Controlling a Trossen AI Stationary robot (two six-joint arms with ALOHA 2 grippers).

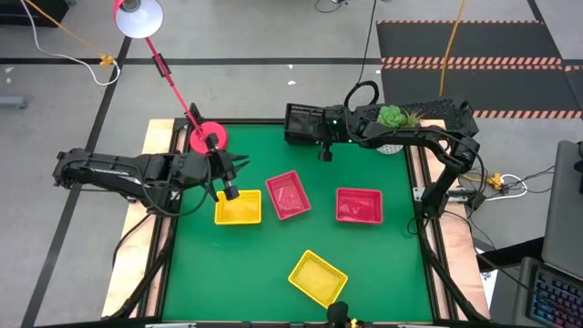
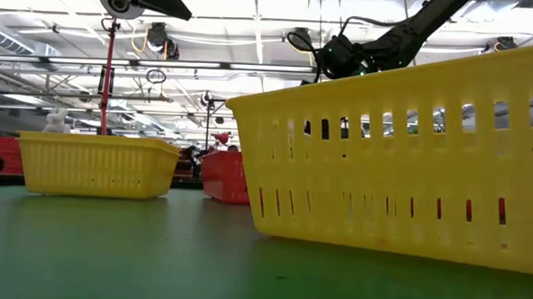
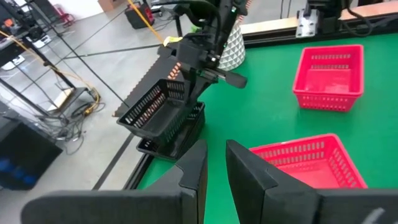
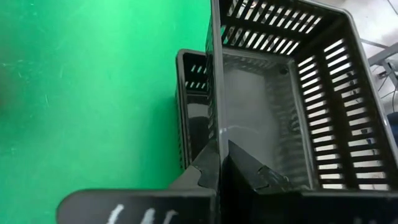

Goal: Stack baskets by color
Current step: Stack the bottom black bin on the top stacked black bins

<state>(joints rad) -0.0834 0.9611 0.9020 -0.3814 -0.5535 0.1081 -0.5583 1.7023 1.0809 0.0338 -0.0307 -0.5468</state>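
Observation:
My right gripper is at the table's far edge, shut on a black basket. That basket tilts over another black basket below it. My left gripper hovers over a yellow basket at the left. There is a narrow gap between its fingers and nothing in it. Two red baskets sit on their bases mid-table. A second yellow basket lies near the front edge. My right gripper pinches the rim of one side wall of the black basket, one finger inside and one outside. The fingers come from the table's right, slanting down. The basket hangs tilted over the lower black basket; whether the two touch I cannot tell.
A white plant pot stands at the far edge beside the right arm. A red desk lamp has its base at the far left corner. Green mat lies bare between the baskets and along the right side.

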